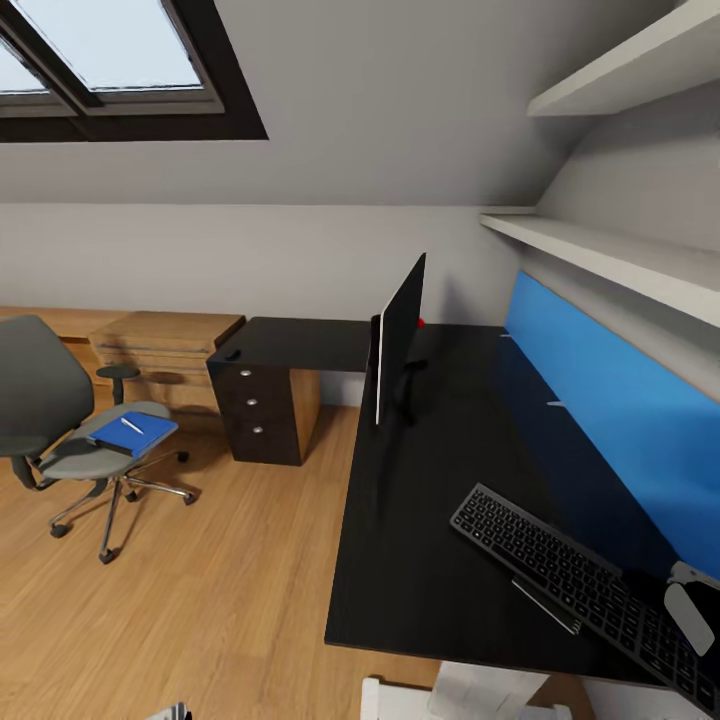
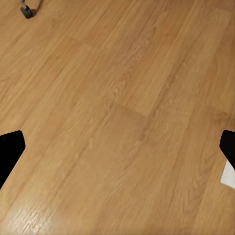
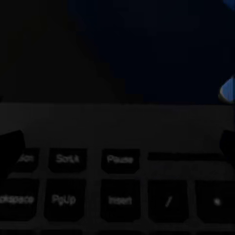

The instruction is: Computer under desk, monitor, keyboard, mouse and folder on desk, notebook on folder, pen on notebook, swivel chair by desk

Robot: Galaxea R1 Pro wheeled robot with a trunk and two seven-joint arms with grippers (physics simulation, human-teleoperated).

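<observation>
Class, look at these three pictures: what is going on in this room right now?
A two-armed robot is tidying a bedroom workspace. Its right gripper is at the keyboard, which lies on the black desk near the upright monitor; whether it grips the keyboard is unclear. The left gripper hangs open over the wooden floor. On the swivel chair the blue folder lies on the seat with the pen on it.

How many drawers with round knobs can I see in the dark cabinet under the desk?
3, stacked vertically in the dark cabinet under the desk's far end: top, middle, bottom. More may be hidden.
</observation>
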